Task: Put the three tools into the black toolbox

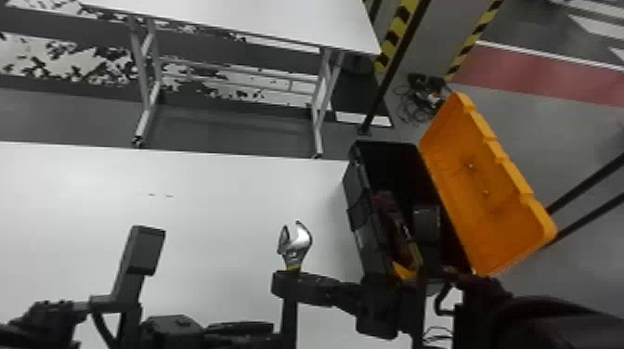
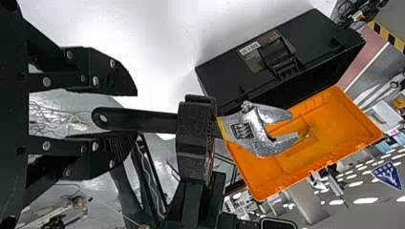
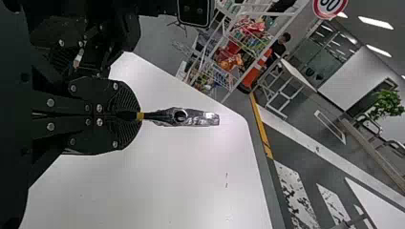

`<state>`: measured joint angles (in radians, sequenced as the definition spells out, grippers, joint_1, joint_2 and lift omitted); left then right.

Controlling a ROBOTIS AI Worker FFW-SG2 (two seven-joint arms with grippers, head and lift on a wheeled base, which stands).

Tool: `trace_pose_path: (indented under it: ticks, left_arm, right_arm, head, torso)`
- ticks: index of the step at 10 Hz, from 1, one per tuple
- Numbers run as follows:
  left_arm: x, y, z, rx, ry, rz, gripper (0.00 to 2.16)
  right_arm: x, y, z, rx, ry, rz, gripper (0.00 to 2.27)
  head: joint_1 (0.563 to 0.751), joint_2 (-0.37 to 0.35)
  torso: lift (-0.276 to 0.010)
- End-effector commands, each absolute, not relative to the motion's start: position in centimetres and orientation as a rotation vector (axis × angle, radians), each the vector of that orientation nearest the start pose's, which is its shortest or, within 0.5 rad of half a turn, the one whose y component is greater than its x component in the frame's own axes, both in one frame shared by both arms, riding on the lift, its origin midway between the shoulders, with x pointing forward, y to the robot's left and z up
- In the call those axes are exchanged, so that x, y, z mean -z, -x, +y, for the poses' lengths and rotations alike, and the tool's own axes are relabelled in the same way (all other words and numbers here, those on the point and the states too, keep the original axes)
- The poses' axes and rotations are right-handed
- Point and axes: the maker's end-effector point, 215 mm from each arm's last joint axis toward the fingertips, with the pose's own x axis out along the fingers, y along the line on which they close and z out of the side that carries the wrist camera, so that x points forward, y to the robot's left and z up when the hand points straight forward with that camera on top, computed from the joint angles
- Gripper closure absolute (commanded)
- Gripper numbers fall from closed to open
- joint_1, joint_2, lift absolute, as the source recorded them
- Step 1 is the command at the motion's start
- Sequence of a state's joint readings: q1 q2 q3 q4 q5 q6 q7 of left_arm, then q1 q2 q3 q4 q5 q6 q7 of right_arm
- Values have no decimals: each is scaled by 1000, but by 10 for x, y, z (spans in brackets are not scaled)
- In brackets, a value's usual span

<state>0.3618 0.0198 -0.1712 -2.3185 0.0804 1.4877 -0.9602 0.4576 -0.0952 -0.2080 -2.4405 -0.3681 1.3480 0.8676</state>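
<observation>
In the head view, the silver metal wrench with a black and yellow handle [image 1: 297, 241] was a bit below the middle of the frame. The black right gripper [image 1: 284, 284] had it, and its jaw end pointed up over the white table [image 1: 185, 199]. The black plastic toolbox [image 1: 354, 195] sat right of the middle, with its orange lid [image 1: 487, 195] wide open. Some red, black and yellow tools [image 1: 408, 246] were inside, but I could not tell how many. The black left arm [image 1: 172, 327] was at the lower left.

In the left wrist view, the black left gripper [image 2: 133, 114] was slightly open and not gripping. The end of the wrench's handle poked in between its fingers.

In the right wrist view, the right gripper was closed tight on the wrench, with the head sticking out past the tips.

This looked like the passing step, with the wrench in the right gripper's care. Next, the left gripper should back off and stay open. Then the right one should take the wrench over the box, go down and let go, without hitting the lid.
</observation>
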Motion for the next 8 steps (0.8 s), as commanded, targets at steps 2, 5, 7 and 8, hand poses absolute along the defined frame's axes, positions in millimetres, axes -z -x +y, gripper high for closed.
trace_pose_path:
  ticks: [2,5,7,8]
  left_arm:
    - [407,-228,-21,1077,531,1044,19]
    - [419,-229,6,974,492,1000,22]
    - [430,-236,33,889,447,942,26]
    - [433,-237,43,861,429,921,29]
  right_arm:
    - [361,-298,-121,-837,-498,699,2246]
    - [336,-327,-191,-681,-406,597,2250]
    - [312,-354,-239,-581,-300,526,2246]
    - [302,-372,-260,-520,-209,480,2250]
  head:
    - [695,-293]
    - [695,-348]
    - [695,-350]
    - [695,-350]
  torso:
    - [-51]
    - [-51]
    - [-51]
    - [-51]
